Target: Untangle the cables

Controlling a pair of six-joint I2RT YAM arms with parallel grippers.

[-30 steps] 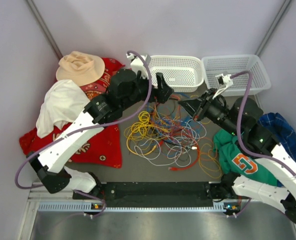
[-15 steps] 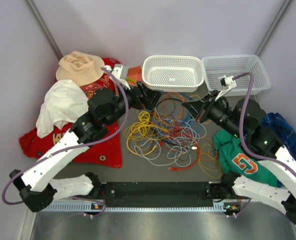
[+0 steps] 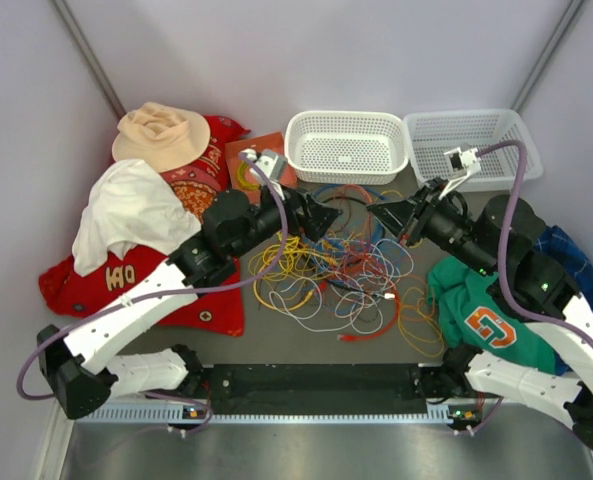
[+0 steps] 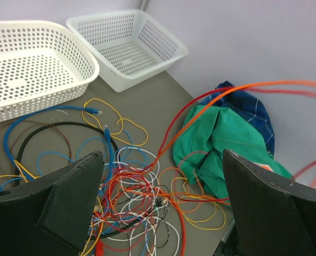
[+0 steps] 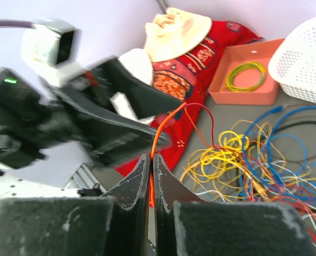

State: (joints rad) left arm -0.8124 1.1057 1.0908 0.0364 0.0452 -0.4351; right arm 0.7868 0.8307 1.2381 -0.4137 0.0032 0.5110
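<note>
The right gripper is seen clamped on an orange cable, which is drawn up out of the heap (a red strand rises beside it). The left gripper is held spread wide above the heap, and the orange cable is seen stretched through the air beyond it. The cables are heaped on the table between the two arms, near two white baskets, with a green garment just beside them on the right.
</note>
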